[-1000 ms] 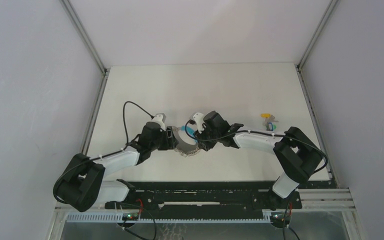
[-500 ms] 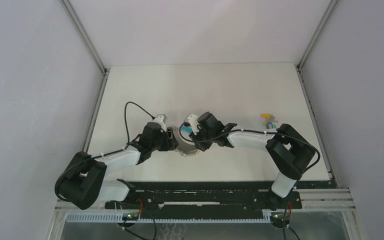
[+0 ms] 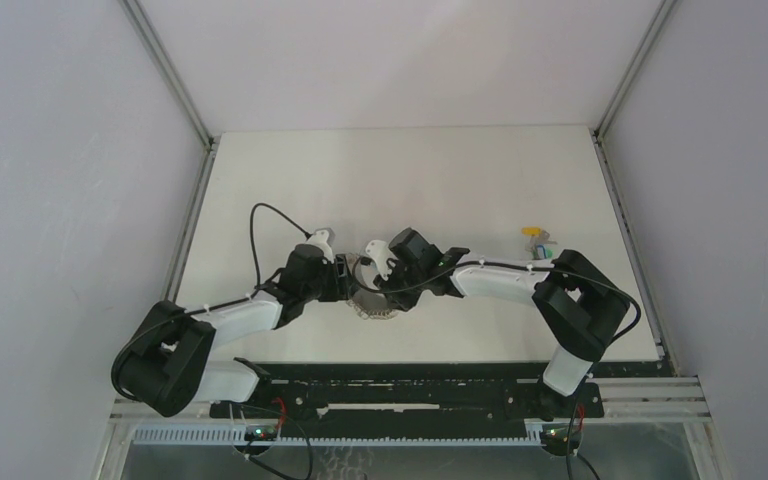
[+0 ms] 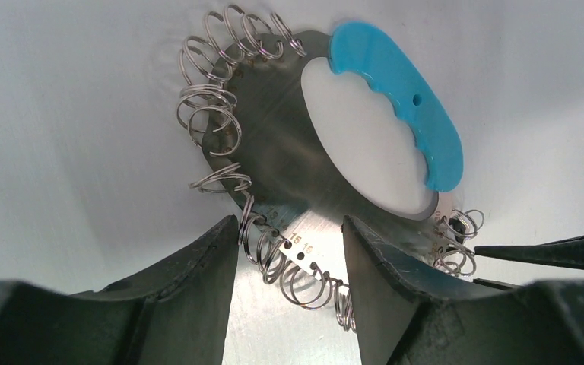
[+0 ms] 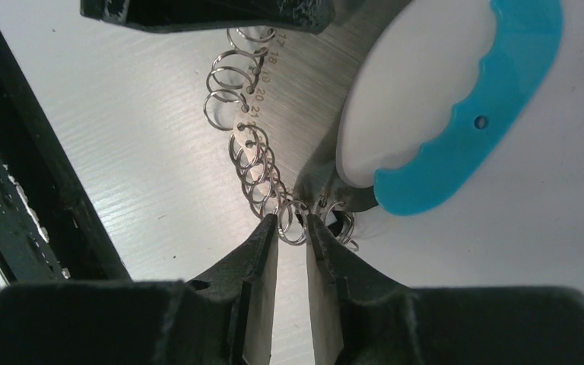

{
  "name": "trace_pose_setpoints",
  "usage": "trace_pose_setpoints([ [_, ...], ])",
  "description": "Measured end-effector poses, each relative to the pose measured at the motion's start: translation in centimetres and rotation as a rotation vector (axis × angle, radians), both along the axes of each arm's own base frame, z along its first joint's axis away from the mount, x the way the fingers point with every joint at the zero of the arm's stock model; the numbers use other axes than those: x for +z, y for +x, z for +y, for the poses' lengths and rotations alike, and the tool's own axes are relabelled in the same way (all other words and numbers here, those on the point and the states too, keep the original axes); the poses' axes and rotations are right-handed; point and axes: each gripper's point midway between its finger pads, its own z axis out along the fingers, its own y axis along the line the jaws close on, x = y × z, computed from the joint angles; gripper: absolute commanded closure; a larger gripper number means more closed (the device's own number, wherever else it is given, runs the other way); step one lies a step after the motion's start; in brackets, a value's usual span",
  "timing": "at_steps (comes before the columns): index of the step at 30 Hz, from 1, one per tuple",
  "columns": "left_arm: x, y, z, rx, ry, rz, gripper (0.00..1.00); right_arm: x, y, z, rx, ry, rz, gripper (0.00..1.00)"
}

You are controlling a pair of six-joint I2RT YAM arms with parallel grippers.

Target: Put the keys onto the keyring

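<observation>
Lying on the white counter [image 3: 410, 170], the keyring [image 4: 266, 144] was clamped by the left end effector [image 4: 290, 224]. Fingers of the right end effector [image 5: 290, 220] flanked one small ring [image 5: 296, 228]; grip unclear.

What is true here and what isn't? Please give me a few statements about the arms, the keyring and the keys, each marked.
The left arm and right arm meet at the keyring. True.
The keyring's handle is red. False: it is blue.
The left fingers flank its metal band. True.
The right fingers gape wide. False: only a narrow gap, with a small ring in it.
All keys hang on the keyring. False: a yellow key lies apart on the table.
</observation>
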Motion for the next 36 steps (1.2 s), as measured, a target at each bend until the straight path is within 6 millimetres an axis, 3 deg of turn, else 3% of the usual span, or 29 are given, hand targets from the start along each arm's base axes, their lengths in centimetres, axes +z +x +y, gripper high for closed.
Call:
trace_pose_setpoints([
  [17,0.0,-0.1,-0.2,-0.003,-0.003,0.001,0.43,0.6,1.8,-0.3,-0.079,-0.045,-0.055,0.83],
  [36,0.0,-0.1,-0.3,-0.004,-0.006,0.003,0.43,-0.7,1.1,0.4,-0.060,-0.111,-0.049,0.84],
])
